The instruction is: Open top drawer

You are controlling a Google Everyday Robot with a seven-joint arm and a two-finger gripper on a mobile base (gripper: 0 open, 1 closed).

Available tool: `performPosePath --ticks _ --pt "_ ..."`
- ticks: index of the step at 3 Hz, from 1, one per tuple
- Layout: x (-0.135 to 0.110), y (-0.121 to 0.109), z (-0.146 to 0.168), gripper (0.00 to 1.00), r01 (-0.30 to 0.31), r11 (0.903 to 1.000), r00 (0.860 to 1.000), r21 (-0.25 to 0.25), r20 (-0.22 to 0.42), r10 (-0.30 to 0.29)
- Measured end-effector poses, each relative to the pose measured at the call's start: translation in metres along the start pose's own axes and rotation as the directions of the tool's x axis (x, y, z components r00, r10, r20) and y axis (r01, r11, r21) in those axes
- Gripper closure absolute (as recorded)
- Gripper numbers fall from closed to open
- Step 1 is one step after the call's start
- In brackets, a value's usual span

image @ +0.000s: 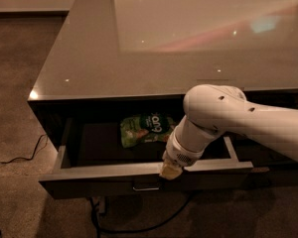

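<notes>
A broad, glossy counter top [89, 58] is observed across the upper part of the view. Its front edge runs level from left to right above a dark cabinet body. Brown carpeted floor [15, 83] is seen to the left of the cabinet and in front of it, giving open room along both of those edges. The white robot arm [248, 123] is recorded entering from the right edge and bending down over the drawer's right half.

The top drawer [104, 171] is found standing well out from beneath the counter edge, with its grey front rim and left side wall exposed and its dark interior in view. A green snack packet [144, 129] is noted lying toward the back of the drawer (its right end is hidden behind the arm's wrist).

The gripper [170, 171] is located at the drawer's front rim, just right of centre, touching it or very nearly so. Whether it is clenched or released cannot be told. A small silver handle [146, 188] is seen on the drawer front, below and left of the gripper. A dark cable [20, 158] is noted on the floor at left.
</notes>
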State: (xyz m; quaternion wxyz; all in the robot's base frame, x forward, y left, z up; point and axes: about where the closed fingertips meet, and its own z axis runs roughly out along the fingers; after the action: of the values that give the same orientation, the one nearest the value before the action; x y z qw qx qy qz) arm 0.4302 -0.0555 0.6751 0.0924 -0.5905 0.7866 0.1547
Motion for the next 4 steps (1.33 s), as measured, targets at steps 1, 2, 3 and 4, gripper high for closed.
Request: performPosePath --ticks 1,2,3,4 --pt "0.0 0.0 0.0 0.36 0.0 1.0 1.0 0.0 0.0 0.0" --pt "0.0 0.0 0.0 0.12 0.0 1.0 1.0 0.0 0.0 0.0" --pt "-0.0023 0.0036 0.0007 0.0 0.029 0.9995 1.0 -0.014 0.007 -0.029" --pt "-0.0023 0.0036 0.0007 0.0 0.03 0.9995 1.0 -0.014 0.007 -0.03"
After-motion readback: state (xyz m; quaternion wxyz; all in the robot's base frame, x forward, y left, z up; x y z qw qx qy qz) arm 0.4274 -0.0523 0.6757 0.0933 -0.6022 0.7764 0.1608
